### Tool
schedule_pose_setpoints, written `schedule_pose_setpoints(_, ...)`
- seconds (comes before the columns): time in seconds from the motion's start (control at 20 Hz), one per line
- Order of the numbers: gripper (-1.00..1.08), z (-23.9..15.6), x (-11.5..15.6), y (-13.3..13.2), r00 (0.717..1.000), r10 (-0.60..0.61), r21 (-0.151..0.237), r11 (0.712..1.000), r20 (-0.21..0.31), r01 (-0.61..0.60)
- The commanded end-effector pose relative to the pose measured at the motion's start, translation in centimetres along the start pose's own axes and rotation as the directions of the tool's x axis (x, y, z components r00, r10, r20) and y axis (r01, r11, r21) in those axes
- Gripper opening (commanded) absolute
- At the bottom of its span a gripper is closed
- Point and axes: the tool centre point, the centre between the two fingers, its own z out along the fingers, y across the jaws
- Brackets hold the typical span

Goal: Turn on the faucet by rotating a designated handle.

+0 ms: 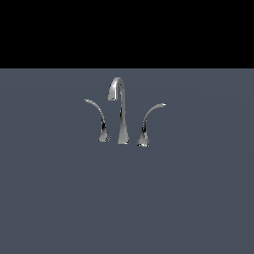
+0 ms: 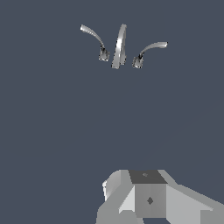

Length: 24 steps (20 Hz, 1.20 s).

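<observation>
1. The exterior view shows only the faucet point(image 1: 120, 111) standing on the grey surface point(image 1: 127, 198); my arm is nowhere in that picture.
2. My wrist view adds my hand point(image 2: 148, 197), a pale blocky body at the frame edge, well apart from the faucet point(image 2: 119, 46).
3. The handle point(image 1: 98, 119) rises beside the spout point(image 1: 119, 109), its tip arcing toward the exterior view's left.
4. My fingertips are out of sight, so I cannot tell whether my hand is spread or pressed together; it touches nothing visible.
</observation>
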Motion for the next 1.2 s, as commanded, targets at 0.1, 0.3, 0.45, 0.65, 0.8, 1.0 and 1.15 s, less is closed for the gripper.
schedule_pose_setpoints(0.1, -1.0, 0.0, 0.0, 0.2, 1.0, 0.004, 0.001, 1.0, 0.0, -0.004)
schedule_pose_setpoints(0.3, -1.0, 0.0, 0.0, 1.4, 0.999, 0.034, 0.008, 0.999, -0.001, -0.034)
schedule_pose_setpoints(0.45, -1.0, 0.0, -0.1, 2.3, 0.999, 0.05, 0.012, 0.999, -0.002, -0.05)
schedule_pose_setpoints(0.65, -1.0, 0.0, -0.2, 2.4, 0.999, 0.051, 0.011, 0.999, -0.002, -0.051)
schedule_pose_setpoints(0.8, -1.0, 0.0, 0.1, 2.2, 0.998, 0.057, 0.015, 0.998, -0.001, -0.057)
schedule_pose_setpoints(1.0, -1.0, 0.1, 0.9, 2.1, 0.996, 0.085, 0.03, 0.996, 0.003, -0.085)
schedule_pose_setpoints(1.15, -1.0, 0.2, 1.8, 1.9, 0.993, 0.117, 0.045, 0.992, 0.009, -0.117)
